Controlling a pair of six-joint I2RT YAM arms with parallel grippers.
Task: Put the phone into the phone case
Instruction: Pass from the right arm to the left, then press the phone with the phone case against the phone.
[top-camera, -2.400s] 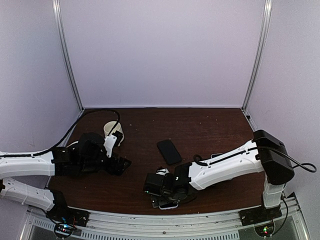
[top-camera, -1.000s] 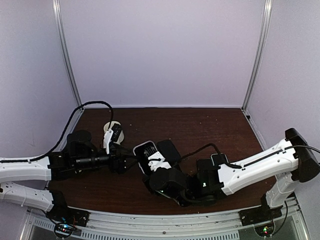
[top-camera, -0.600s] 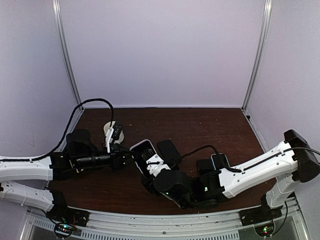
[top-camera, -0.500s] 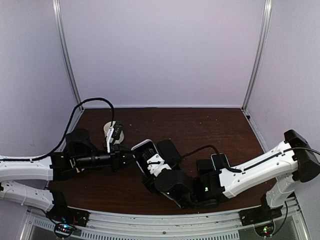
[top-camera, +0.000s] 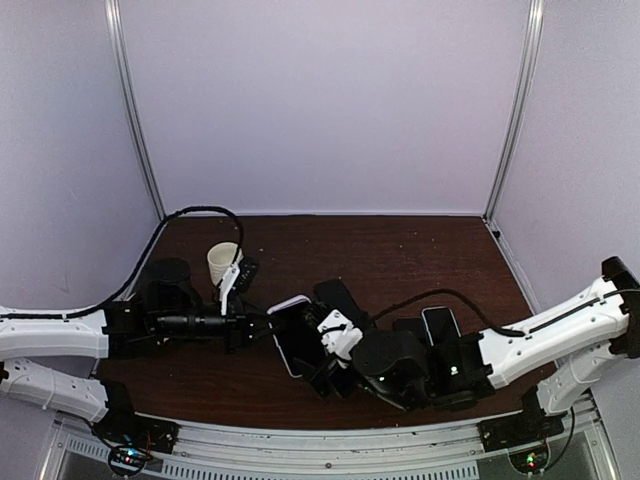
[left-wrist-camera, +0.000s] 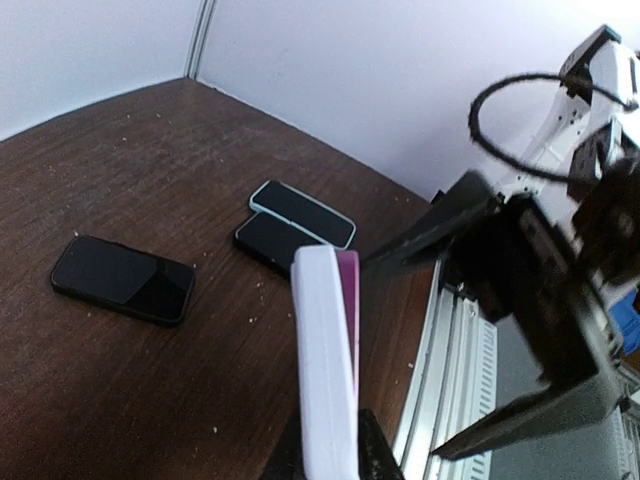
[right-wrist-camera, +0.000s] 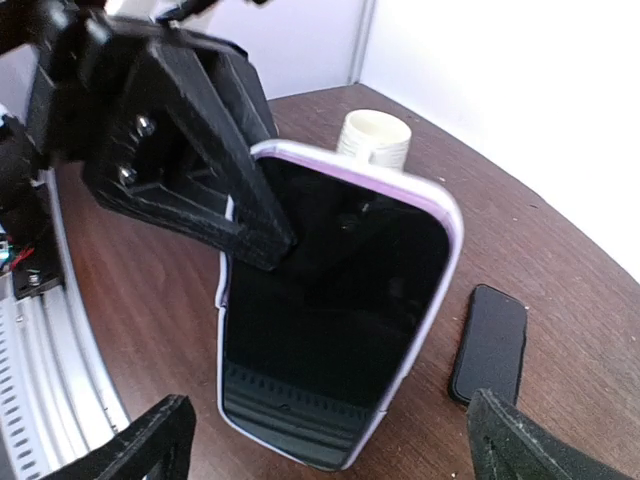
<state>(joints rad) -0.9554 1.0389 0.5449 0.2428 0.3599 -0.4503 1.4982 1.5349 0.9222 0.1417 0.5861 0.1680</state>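
Two arms meet over the middle of the brown bench (top-camera: 420, 250). The left pincer (top-camera: 257, 328) is clamped on the upper edge of a lavender case (top-camera: 293, 338) and holds it off the bench. In the left wrist view the case stands edge-on between that pincer's own fingers. In the right wrist view its dark, glossy face is turned to the camera, framed by the pale rim. That face is the screen of a phone inside the case.

The right pincer (right-wrist-camera: 335, 445) is spread wide. Its fingers (right-wrist-camera: 150, 440) stand on either side of the case's lower end, apart from it and gripping nothing.

A black phone (right-wrist-camera: 490, 345) lies flat on the bench near the case, on its far side in the top view, where the right arm partly covers it. A pale-edged phone (left-wrist-camera: 302, 213) and a darker phone (left-wrist-camera: 262, 240) lie touching each other, nearer the right arm's base. A paper cup (top-camera: 222, 262) stands upright behind the left arm.
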